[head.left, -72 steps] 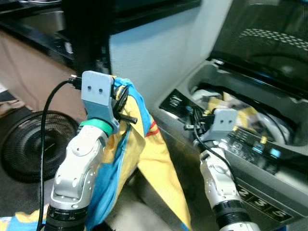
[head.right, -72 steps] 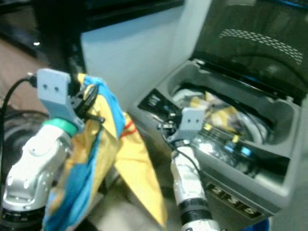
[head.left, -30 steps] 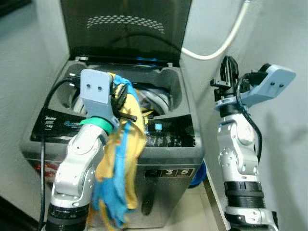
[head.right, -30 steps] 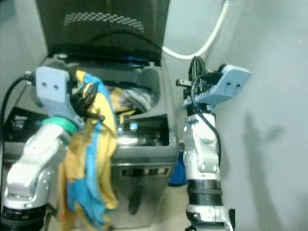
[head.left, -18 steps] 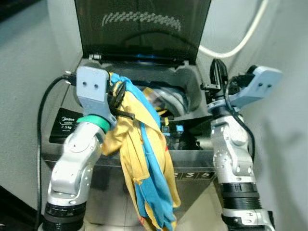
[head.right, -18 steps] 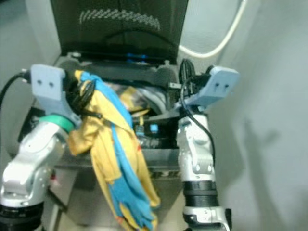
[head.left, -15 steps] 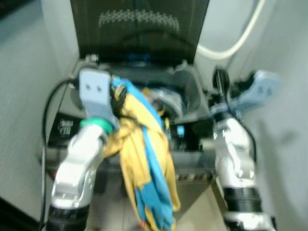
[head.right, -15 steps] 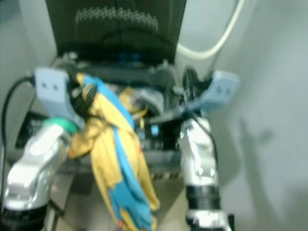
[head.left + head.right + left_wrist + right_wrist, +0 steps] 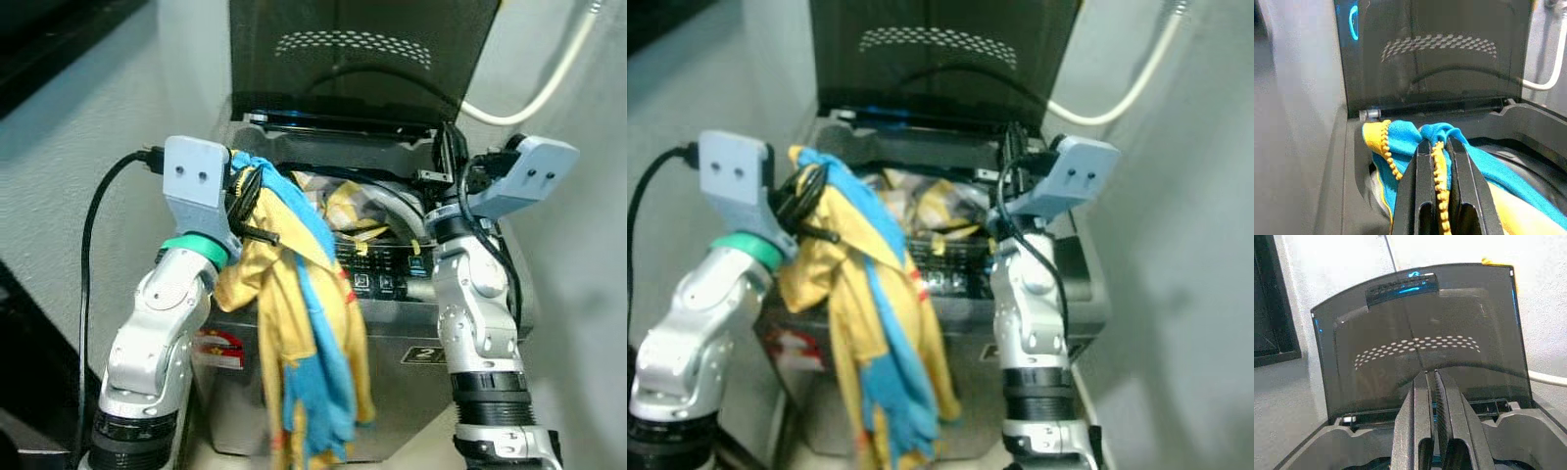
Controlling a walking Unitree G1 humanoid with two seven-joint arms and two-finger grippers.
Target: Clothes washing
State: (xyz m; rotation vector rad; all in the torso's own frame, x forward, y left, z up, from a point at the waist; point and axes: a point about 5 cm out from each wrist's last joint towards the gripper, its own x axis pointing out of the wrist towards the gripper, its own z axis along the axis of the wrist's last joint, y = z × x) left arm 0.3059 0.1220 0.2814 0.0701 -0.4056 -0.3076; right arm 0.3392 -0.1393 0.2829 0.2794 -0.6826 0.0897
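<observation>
My left gripper (image 9: 247,199) is shut on a yellow and blue zippered garment (image 9: 306,338), raised in front of the washing machine's left side. The cloth hangs down in a long bunch over the machine's front panel (image 9: 411,392). In the left wrist view the yellow zipper (image 9: 1438,161) runs between the fingertips of the left gripper (image 9: 1437,143). The machine's dark lid (image 9: 362,59) stands open, and yellow and white clothes (image 9: 345,208) lie in the drum. My right gripper (image 9: 1431,374) is shut on nothing, held up at the machine's right rim (image 9: 451,147).
A white hose (image 9: 549,78) curves along the wall behind the machine on the right. Grey walls close in on both sides. A black cable (image 9: 86,264) loops from my left wrist. The lit control panel (image 9: 387,279) lies at the machine's front edge.
The whole view has shifted and sharpened, and the machine now sits further right. The garment stays in my left gripper, its bunch swinging slightly. My left arm keeps its raised pose, while my right gripper has risen.
</observation>
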